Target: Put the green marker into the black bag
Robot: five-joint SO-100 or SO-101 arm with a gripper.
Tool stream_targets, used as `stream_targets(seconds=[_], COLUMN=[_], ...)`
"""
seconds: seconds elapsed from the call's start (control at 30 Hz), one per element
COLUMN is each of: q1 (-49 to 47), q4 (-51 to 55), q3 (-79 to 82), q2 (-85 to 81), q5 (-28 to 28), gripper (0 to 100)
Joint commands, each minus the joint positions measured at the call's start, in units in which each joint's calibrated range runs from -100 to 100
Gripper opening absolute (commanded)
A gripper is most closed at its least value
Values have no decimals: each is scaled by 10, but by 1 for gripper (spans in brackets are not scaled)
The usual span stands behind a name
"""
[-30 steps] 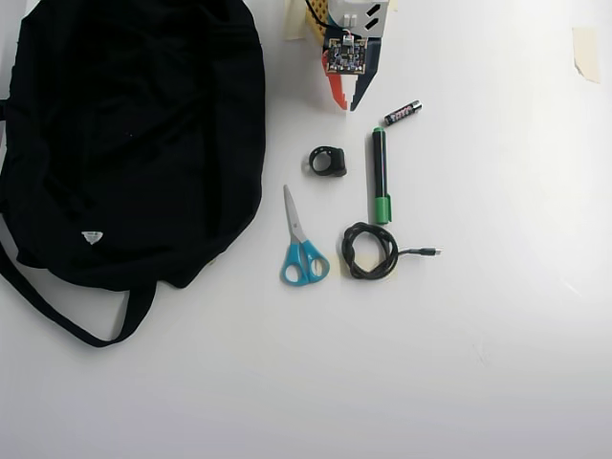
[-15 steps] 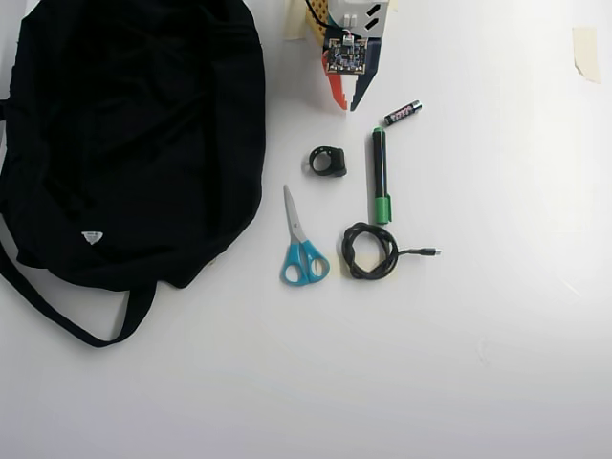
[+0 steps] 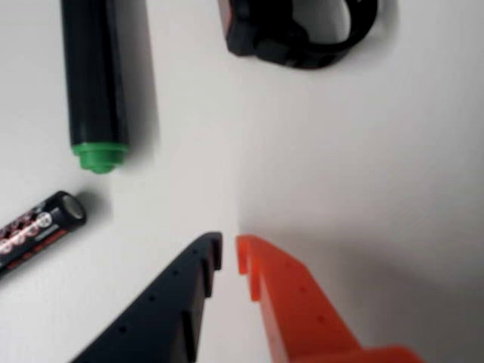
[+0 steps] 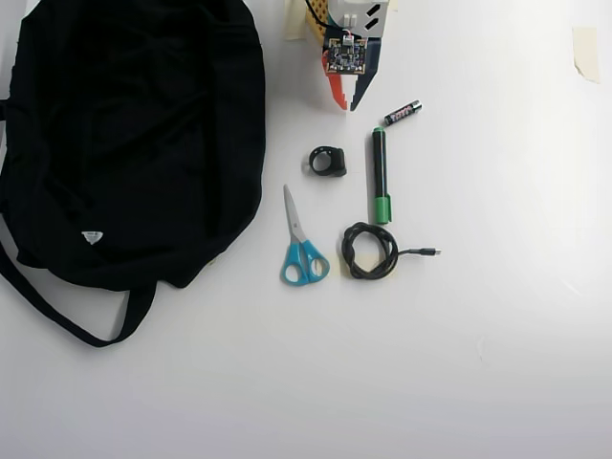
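Overhead view: the green marker is seen lying toward the bench's far edge, the battery just beyond it. The tool is nearly closed, empty. The battery could be caught instead, being so near.

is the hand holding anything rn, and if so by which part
Nothing is held. The hand hangs over bare white table, its fingers nearly together with nothing between them. The thick dark green-capped marker lies untouched beside the small black battery.
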Motion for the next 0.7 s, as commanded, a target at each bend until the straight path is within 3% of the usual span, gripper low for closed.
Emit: stream_targets(seconds=[0.0, 0.67], q1=[1, -5], q4=[5, -28], q3=[19, -6], q2=[-8, -5], q5=[0, -5], gripper=[2, 2])
